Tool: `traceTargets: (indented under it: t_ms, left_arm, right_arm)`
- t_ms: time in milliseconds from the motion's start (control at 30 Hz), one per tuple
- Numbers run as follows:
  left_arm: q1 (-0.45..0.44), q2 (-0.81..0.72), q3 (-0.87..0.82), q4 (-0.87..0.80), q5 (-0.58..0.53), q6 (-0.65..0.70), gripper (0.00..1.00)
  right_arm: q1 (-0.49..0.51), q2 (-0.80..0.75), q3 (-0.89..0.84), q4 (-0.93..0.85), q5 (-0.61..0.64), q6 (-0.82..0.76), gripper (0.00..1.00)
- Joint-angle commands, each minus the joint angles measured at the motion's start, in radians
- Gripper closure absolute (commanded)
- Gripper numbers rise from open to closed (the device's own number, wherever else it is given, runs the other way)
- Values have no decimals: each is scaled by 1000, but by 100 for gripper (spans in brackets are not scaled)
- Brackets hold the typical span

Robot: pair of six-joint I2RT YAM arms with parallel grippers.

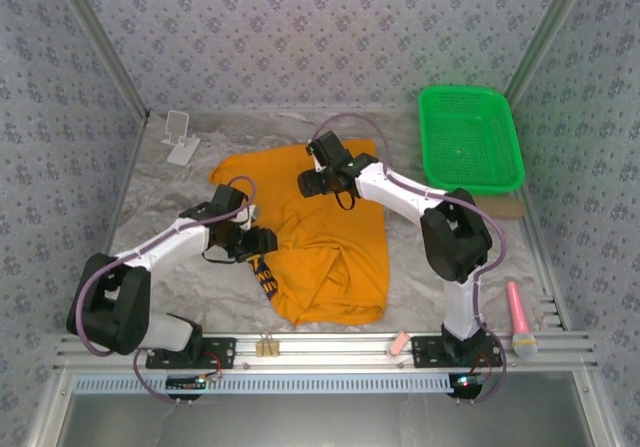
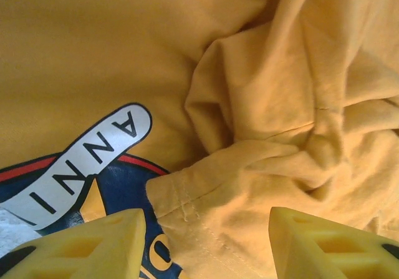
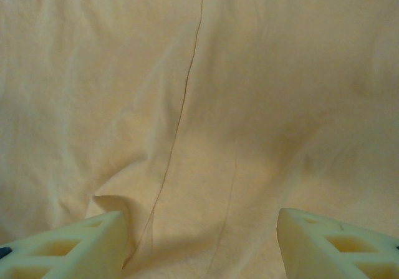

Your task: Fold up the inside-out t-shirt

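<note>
The orange t-shirt (image 1: pixel 330 257) lies crumpled across the middle of the table, with a strip of its dark print showing at its left edge. My left gripper (image 1: pixel 257 244) sits at that left edge. In the left wrist view its jaws (image 2: pixel 209 244) stand open, and a stitched hem fold (image 2: pixel 206 191) lies loose between the yellow fingers beside the white lettered banner (image 2: pixel 87 160) of the print. My right gripper (image 1: pixel 313 182) hovers over the shirt's upper part. Its jaws (image 3: pixel 199 244) are open above plain orange cloth (image 3: pixel 206 104), with a small ridge of fabric against the left finger.
A green basket (image 1: pixel 470 137) stands at the back right, a wooden piece (image 1: pixel 505 207) just in front of it. A white stand (image 1: pixel 178 137) sits at the back left. A pink stick-shaped tool (image 1: pixel 520 317), a pink eraser (image 1: pixel 397 342) and clips (image 1: pixel 267 345) lie along the near rail.
</note>
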State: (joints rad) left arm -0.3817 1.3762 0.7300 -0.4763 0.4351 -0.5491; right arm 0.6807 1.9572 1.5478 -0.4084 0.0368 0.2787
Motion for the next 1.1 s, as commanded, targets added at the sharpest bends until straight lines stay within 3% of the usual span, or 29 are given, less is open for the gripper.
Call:
traceTargets:
  t_ms: [0, 33, 133, 167, 200, 333, 600, 833, 1067]
  left_arm:
    - [0, 28, -9, 62, 31, -16, 45]
    - [0, 45, -7, 69, 42, -14, 46]
    - [0, 79, 2, 85, 89, 1, 89]
    - [0, 82, 5, 86, 96, 7, 98]
    - [0, 79, 7, 77, 92, 14, 100]
    - [7, 13, 28, -11, 10, 22, 100]
    - [-16, -111, 54, -102, 10, -19, 100]
    - [-98, -121, 98, -124, 15, -31, 100]
    - [-217, -169, 175, -122, 101, -47, 100]
  right_arm:
    - [3, -38, 21, -60, -11, -29, 34]
    - [3, -40, 20, -60, -11, -26, 35]
    - [5, -44, 20, -58, -18, -10, 35]
    - [8, -46, 20, -58, -19, -7, 35]
    - [10, -47, 18, -56, -17, -6, 35]
    - [18, -46, 22, -57, -8, -4, 35]
    - [27, 28, 108, -88, 10, 51, 34]
    - [41, 95, 165, -81, -17, 65, 35]
    - [39, 170, 234, -89, -35, 82, 35]
